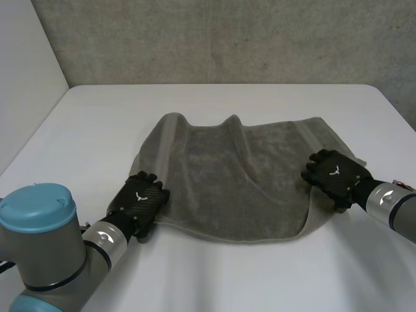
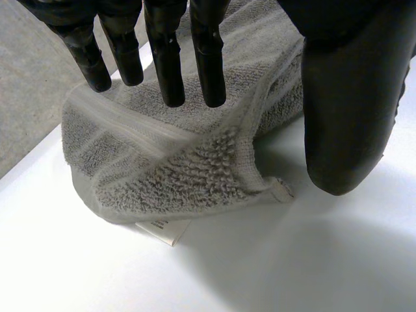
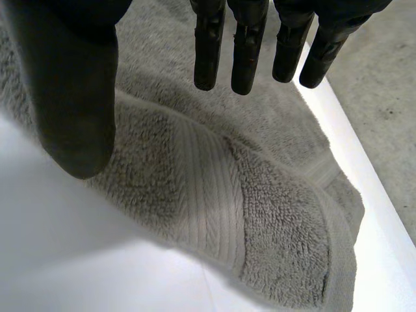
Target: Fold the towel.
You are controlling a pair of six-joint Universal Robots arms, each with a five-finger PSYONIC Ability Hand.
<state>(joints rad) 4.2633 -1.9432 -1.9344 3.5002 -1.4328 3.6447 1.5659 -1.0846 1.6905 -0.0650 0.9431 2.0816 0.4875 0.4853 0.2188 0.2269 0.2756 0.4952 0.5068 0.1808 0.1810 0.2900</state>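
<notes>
A grey towel lies spread on the white table, with a ridge running through its middle and its far edge rumpled. My left hand rests at the towel's near left corner. In the left wrist view its fingers are straight and hover over the doubled-over corner, thumb apart, holding nothing. A white label pokes out from under that corner. My right hand sits at the towel's right edge. There its fingers are straight above the banded edge, thumb spread away.
A grey wall stands behind the table's far edge, and a pale wall lies off its left side. Bare tabletop runs along the front and to both sides of the towel.
</notes>
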